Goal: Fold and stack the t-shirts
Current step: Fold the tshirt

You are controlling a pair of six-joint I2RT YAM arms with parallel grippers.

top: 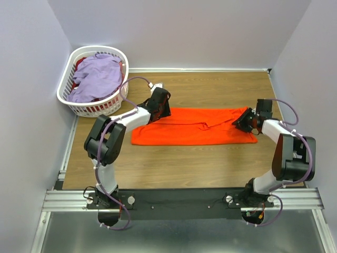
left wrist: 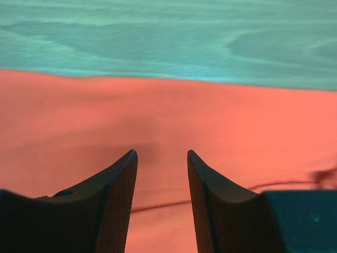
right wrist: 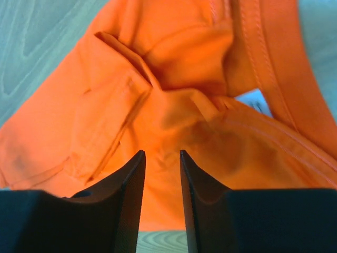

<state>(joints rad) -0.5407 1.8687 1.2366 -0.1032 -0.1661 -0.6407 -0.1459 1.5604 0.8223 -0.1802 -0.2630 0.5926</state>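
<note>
Left tool (left wrist: 162,154): released, 2 fingers apart with nothing between them, just over the left end of the orange t-shirt (top: 195,129).
Right tool (right wrist: 162,153): released, narrow gap, nothing pinched, over the orange t-shirt's bunched right end.
Orange t-shirt: a long flat band on the tabletop (top: 210,168).
Neck label (right wrist: 253,100): white, showing among the orange t-shirt's right-end folds.
Lavender t-shirt (top: 97,76): in the laundry basket (top: 63,87), well apart from the orange t-shirt, beyond its left end.
</note>
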